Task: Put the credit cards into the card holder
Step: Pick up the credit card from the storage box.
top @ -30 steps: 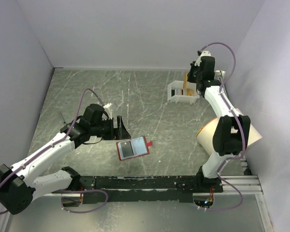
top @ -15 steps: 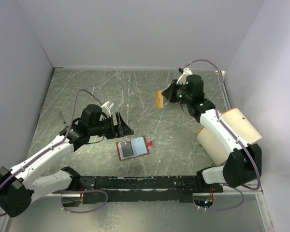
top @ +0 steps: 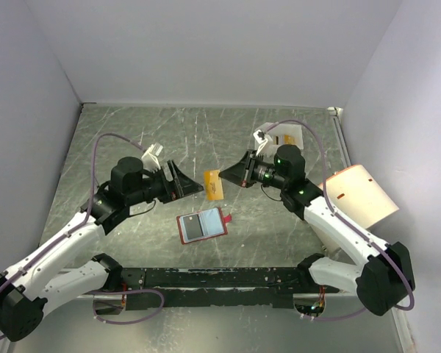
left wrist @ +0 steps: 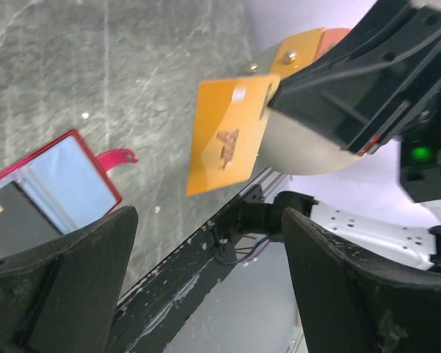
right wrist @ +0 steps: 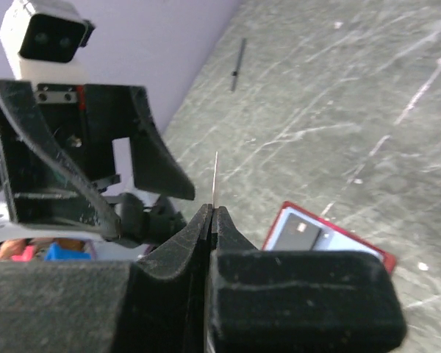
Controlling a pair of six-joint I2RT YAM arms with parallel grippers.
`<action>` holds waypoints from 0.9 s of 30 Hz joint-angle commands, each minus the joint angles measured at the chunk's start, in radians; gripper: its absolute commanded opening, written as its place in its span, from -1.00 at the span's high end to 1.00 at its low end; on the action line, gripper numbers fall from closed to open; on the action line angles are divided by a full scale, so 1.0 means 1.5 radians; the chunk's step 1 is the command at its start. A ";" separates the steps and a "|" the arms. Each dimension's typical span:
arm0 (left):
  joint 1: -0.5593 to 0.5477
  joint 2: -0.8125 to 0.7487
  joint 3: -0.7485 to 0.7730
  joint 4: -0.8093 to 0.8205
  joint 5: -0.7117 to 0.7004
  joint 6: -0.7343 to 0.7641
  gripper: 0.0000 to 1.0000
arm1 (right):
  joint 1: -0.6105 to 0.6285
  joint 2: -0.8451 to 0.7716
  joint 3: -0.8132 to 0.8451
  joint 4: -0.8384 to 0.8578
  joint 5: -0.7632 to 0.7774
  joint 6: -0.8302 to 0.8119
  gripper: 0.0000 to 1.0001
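Observation:
My right gripper point(top: 234, 175) is shut on an orange credit card point(top: 214, 184) and holds it in the air above the middle of the table. The card shows face-on in the left wrist view point(left wrist: 228, 136) and edge-on between the shut jaws in the right wrist view point(right wrist: 216, 176). My left gripper point(top: 182, 184) is open and empty, just left of the card and facing it. The red card holder point(top: 202, 225) lies open on the table below, with a dark card point(right wrist: 300, 234) in its pale blue pocket. It also shows in the left wrist view point(left wrist: 51, 187).
A white open-topped box point(top: 287, 136) with more cards stands at the back right. A cream-coloured sheet-like object point(top: 356, 195) sits by the right arm near the right wall. A thin dark stick point(right wrist: 237, 65) lies on the table at the left.
My right arm has swung from the white box to the table's middle, carrying the orange card. My left gripper has risen and turned towards the card.

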 commanded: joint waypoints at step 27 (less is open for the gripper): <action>0.006 -0.038 -0.120 0.268 0.113 -0.145 0.86 | 0.036 -0.031 -0.115 0.188 -0.077 0.171 1.00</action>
